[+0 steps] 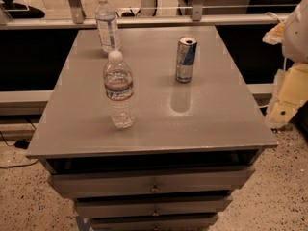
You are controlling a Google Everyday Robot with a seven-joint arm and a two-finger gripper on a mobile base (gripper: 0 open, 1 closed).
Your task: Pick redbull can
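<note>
The redbull can [186, 59] is a slim silver can with blue panels. It stands upright on the grey table top [202, 124], right of centre and toward the back. My arm and gripper [287, 100] show as white and cream parts at the right edge of the view. They are off the table's right side, well apart from the can and holding nothing that I can see.
Two clear water bottles with white caps stand on the table, one [119, 91] front left of the can and one [107, 24] at the back left. The table has drawers [153, 183] below its front edge. A rail [144, 20] runs behind the table. The floor is speckled.
</note>
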